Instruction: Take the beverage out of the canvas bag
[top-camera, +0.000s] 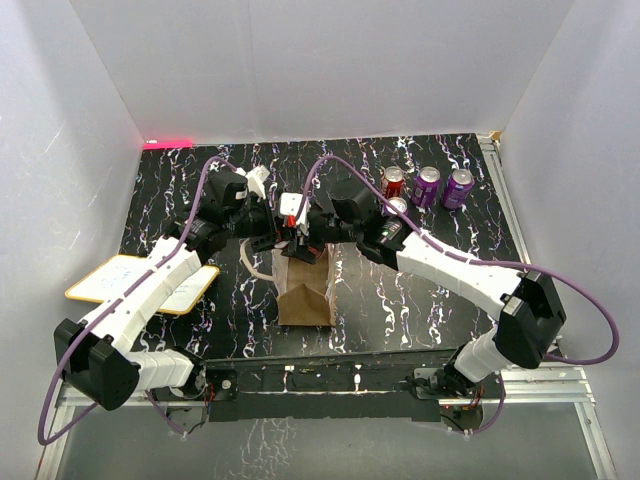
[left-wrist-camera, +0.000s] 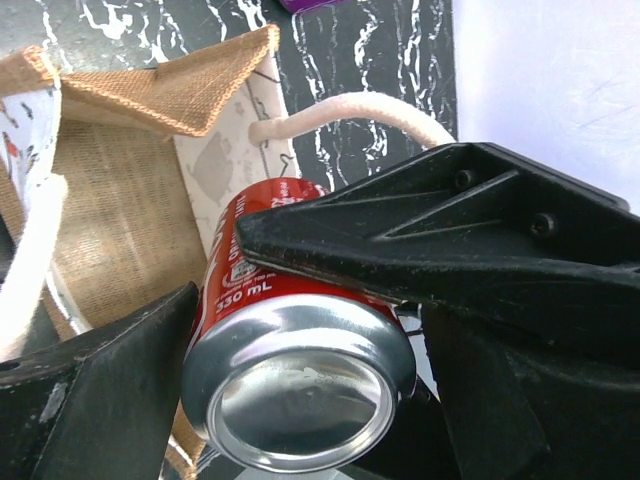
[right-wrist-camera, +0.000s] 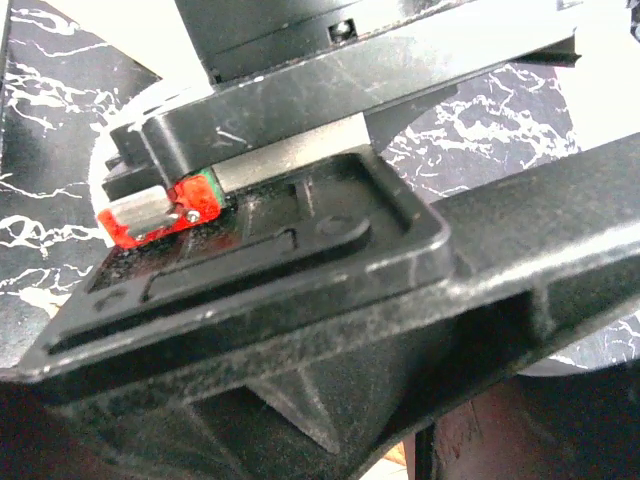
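Where white walls close, marbled black table (top-camera: 400, 300)

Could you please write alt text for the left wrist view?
A red soda can, its silver end toward the camera, sits between the left gripper's black fingers, just outside the open canvas bag. One cream rope handle arcs behind it.

Red aluminium soda can (left-wrist-camera: 300, 350) partly hidden behind black gripper finger (left-wrist-camera: 450, 250), tan-brown canvas bag (left-wrist-camera: 120, 200) cut off at left edge, right wrist view blocked by blurred black gripper parts
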